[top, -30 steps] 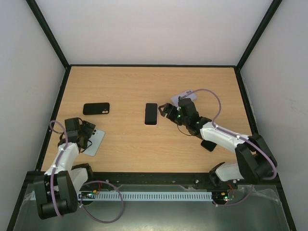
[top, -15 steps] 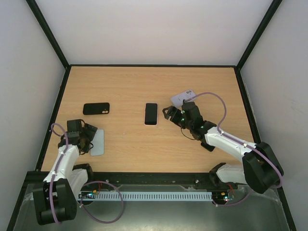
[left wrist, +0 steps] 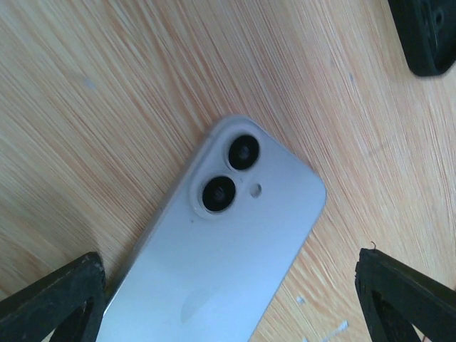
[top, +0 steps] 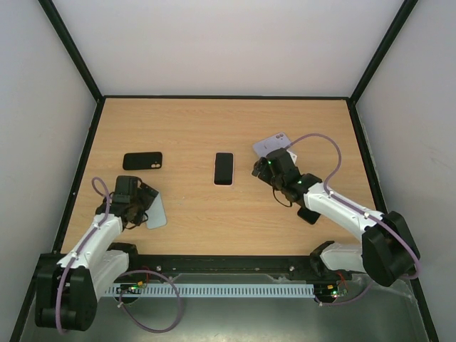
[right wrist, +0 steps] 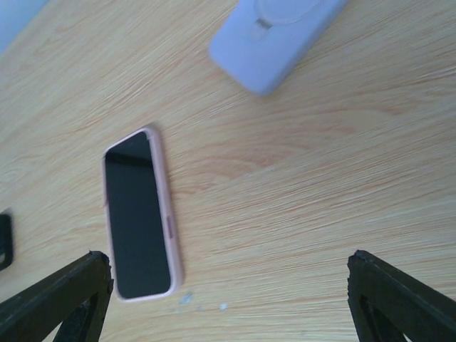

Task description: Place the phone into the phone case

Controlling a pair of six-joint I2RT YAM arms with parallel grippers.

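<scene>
A pale blue phone (top: 157, 212) (left wrist: 221, 256) lies face down on the table, its two lenses pointing up. My left gripper (top: 137, 202) (left wrist: 228, 313) hangs open just over it, a finger on either side of its width and the left one against its edge. A black phone case (top: 142, 161) (left wrist: 427, 35) lies beyond it, to the upper left. My right gripper (top: 262, 169) (right wrist: 228, 306) is open over bare wood, to the right of a phone in a pink case (top: 224, 169) (right wrist: 139, 217) that lies screen up.
A lilac case (top: 273, 144) (right wrist: 278, 35) with a ring on its back lies behind the right gripper. A small dark object (top: 308, 215) sits under the right forearm. Black frame rails (top: 85, 157) border the table on the left, right and back.
My left gripper has shifted right, and the pale blue phone now lies a little further right and turned. My right gripper has drawn back to the right, away from the pink-cased phone.
</scene>
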